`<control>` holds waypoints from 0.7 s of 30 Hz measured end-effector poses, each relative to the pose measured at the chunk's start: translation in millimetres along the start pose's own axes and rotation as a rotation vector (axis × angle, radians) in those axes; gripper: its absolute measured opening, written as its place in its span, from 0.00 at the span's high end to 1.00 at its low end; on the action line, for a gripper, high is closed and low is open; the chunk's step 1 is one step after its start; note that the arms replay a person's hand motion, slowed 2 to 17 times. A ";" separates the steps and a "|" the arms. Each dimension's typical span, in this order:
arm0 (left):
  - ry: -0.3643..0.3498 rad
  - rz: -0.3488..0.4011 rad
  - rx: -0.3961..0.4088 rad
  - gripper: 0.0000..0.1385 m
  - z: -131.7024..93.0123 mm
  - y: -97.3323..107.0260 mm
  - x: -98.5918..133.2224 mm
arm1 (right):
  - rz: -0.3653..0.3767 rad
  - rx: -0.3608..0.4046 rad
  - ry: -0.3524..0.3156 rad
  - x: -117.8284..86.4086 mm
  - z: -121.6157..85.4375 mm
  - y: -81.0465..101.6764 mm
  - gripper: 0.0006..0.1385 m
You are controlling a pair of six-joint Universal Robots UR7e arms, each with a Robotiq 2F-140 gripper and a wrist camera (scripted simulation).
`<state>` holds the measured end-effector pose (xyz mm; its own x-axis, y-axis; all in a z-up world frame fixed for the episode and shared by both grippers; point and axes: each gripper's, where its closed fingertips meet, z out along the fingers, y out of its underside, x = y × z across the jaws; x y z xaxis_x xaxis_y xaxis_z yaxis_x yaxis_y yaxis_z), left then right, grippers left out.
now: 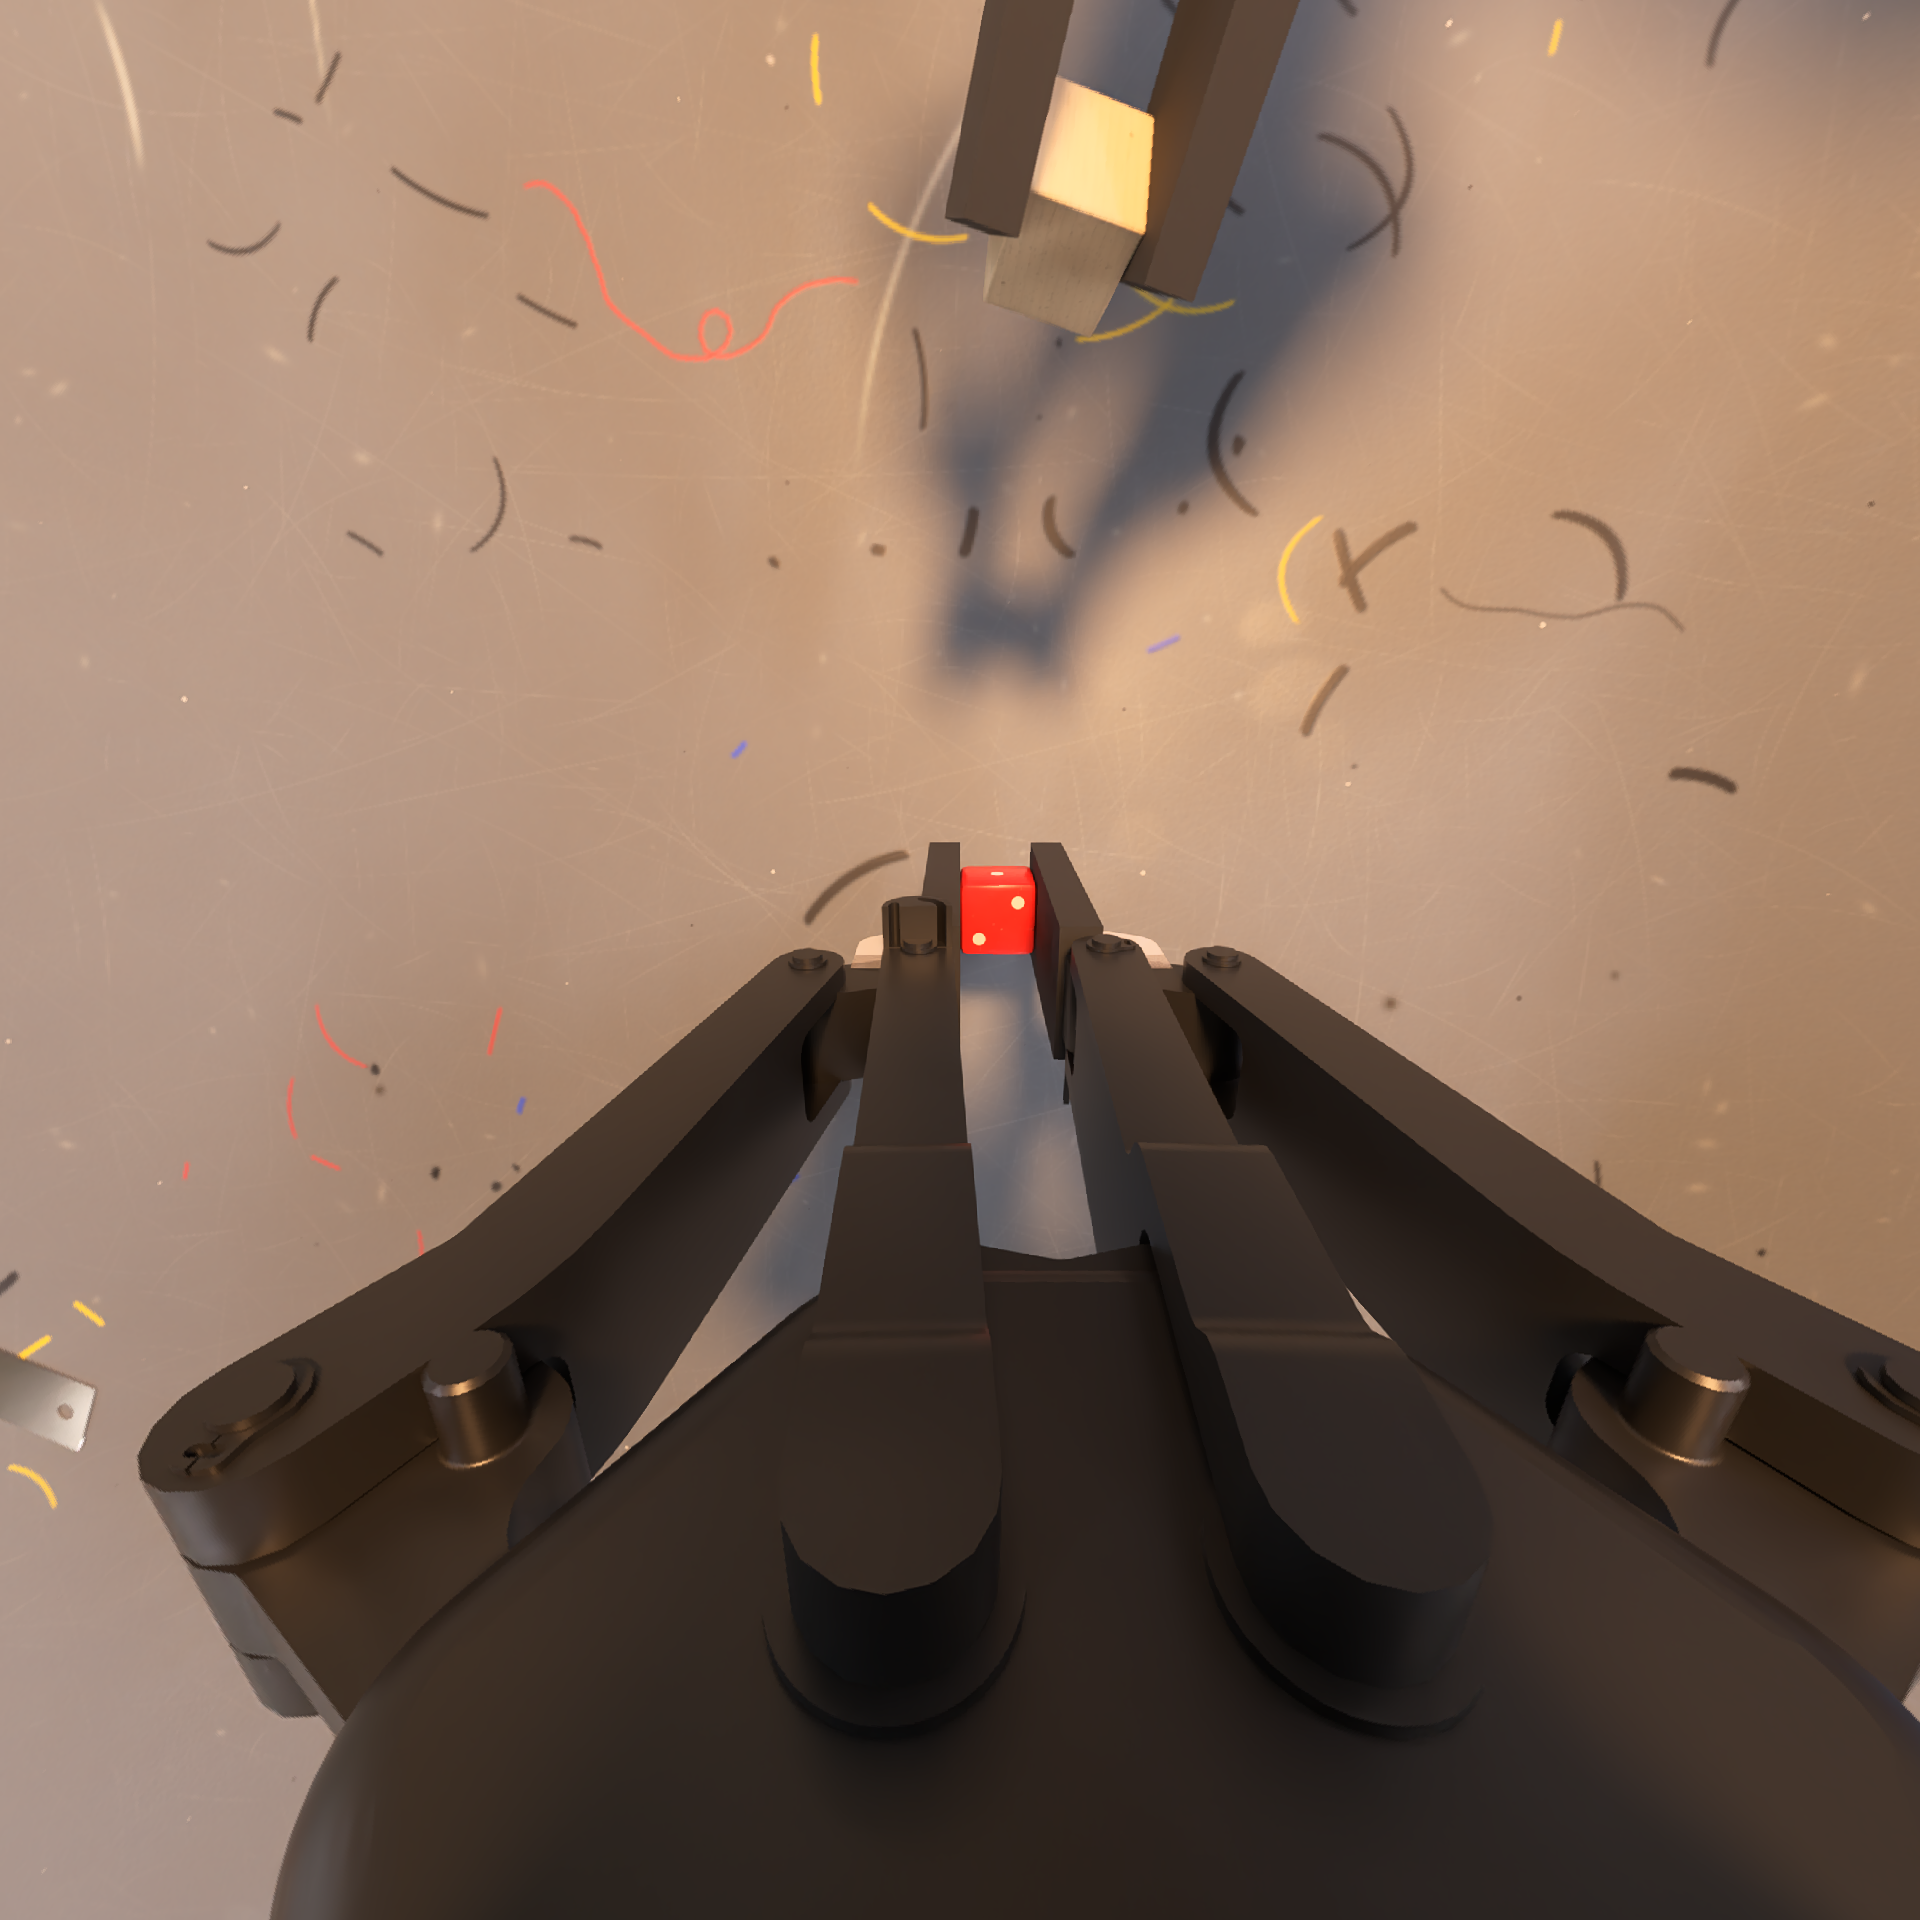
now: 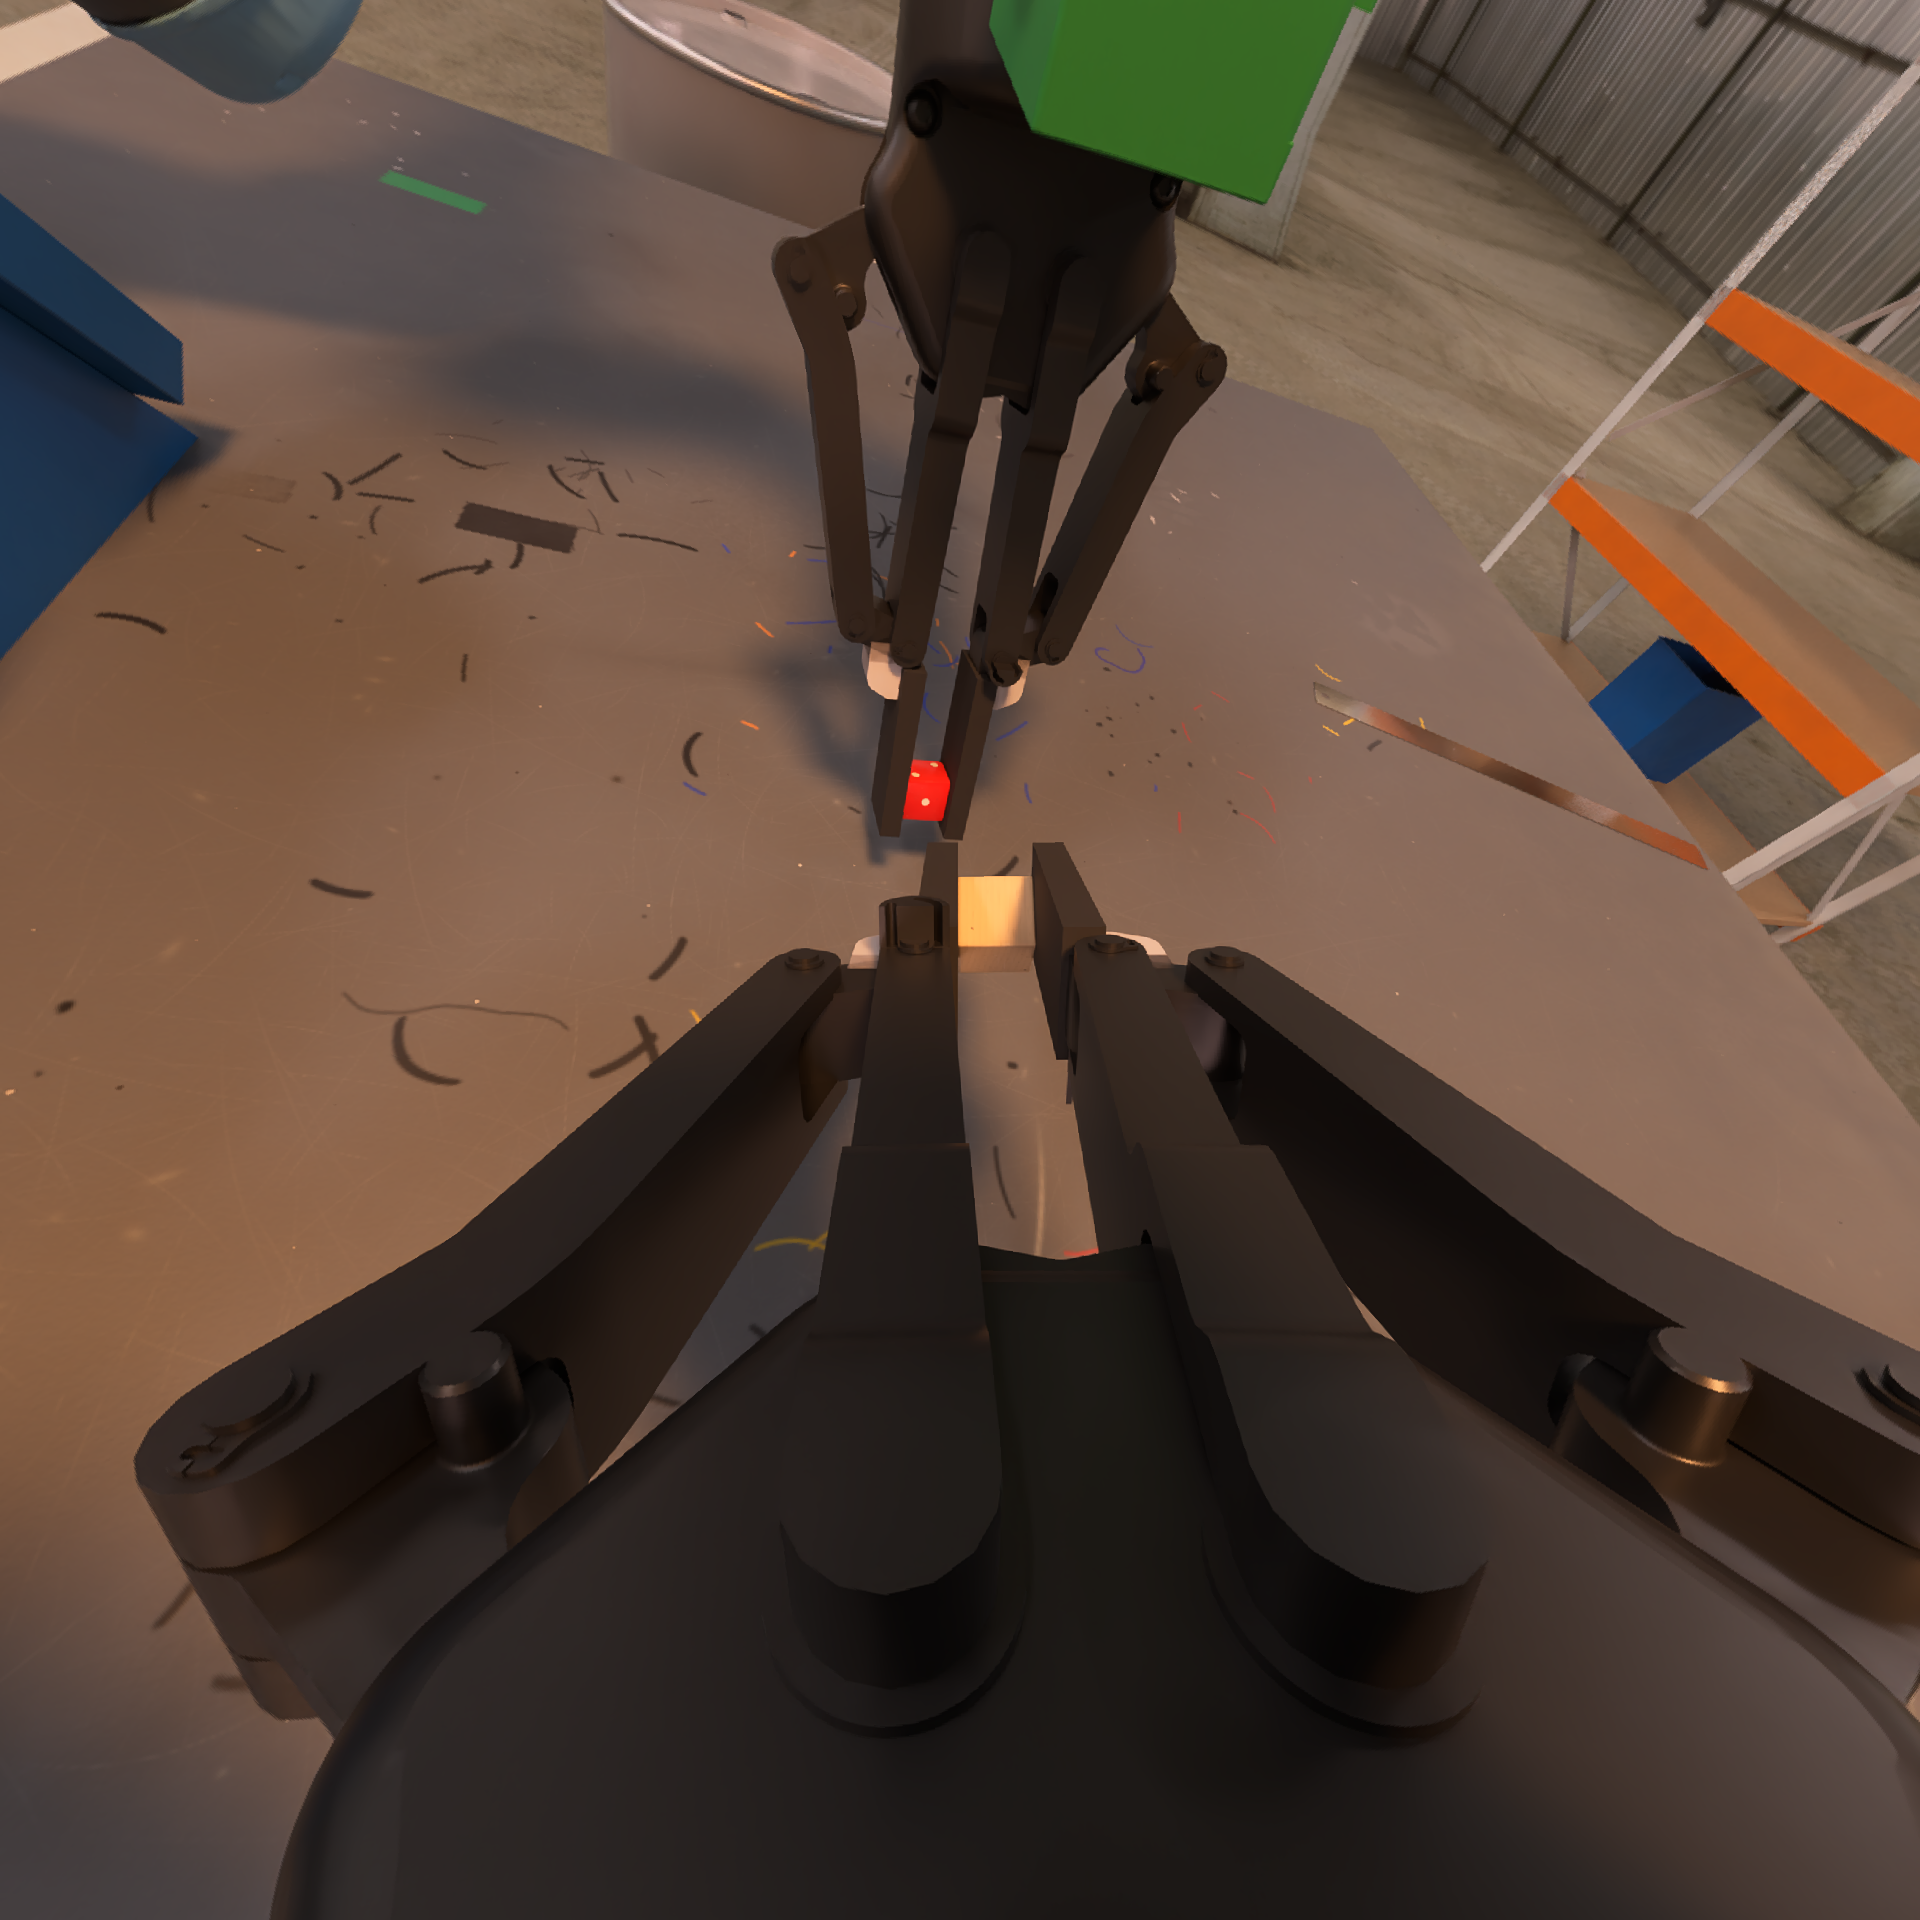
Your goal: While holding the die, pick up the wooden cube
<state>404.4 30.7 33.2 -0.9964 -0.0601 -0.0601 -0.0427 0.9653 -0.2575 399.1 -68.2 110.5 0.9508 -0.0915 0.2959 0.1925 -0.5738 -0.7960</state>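
Note:
My left gripper (image 1: 995, 878) is shut on a small red die (image 1: 995, 912) with white pips and holds it above the table. My right gripper (image 2: 997, 883) is shut on the pale wooden cube (image 2: 992, 912) and holds it off the table. In the left wrist view the right gripper (image 1: 1081, 249) hangs at the top with the wooden cube (image 1: 1081, 208) between its fingers, its shadow on the table below. In the right wrist view the left gripper (image 2: 923, 821) hangs just beyond mine, with the die (image 2: 925, 790) between its fingertips.
The grey table (image 2: 416, 779) is scuffed with dark and coloured marks. A blue box (image 2: 62, 416) stands at the far left, a metal strip (image 2: 1496, 774) lies at the right. A green block (image 2: 1174, 83) sits on the left arm. Orange shelving (image 2: 1745, 623) stands past the table's right edge.

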 end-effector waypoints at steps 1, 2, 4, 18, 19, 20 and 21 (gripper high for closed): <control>0.005 0.001 0.005 0.87 -0.2 -1.1 0.9 | -0.001 -0.001 0.003 0.1 -0.2 0.3 0.87; 0.011 0.002 0.010 0.87 -0.4 -2.3 1.9 | -0.001 -0.003 0.003 -0.2 -0.3 0.6 0.87; 0.017 0.004 0.016 0.87 -0.6 -4.0 3.1 | 0.003 -0.004 -0.001 -1.2 -0.5 1.6 0.87; 0.015 0.005 -0.004 0.87 2.5 -5.2 2.5 | 0.000 0.034 -0.024 -5.3 -2.7 -3.1 0.87; 0.016 0.004 -0.002 0.87 2.4 -6.0 2.3 | 0.000 0.036 -0.024 -5.4 -2.6 -3.4 0.87; 0.018 0.004 0.001 0.87 2.2 -6.9 2.3 | 0.000 0.037 -0.023 -5.1 -2.4 -3.6 0.87; 0.020 0.004 0.005 0.87 1.9 -8.0 2.3 | -0.002 0.038 -0.021 -4.9 -2.1 -4.1 0.87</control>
<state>402.5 22.3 33.3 -0.9978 -0.0514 -0.0416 -0.0388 0.9642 -0.2622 393.1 -67.1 113.5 0.9553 -0.0733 0.2865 0.2028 -0.5425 -0.8152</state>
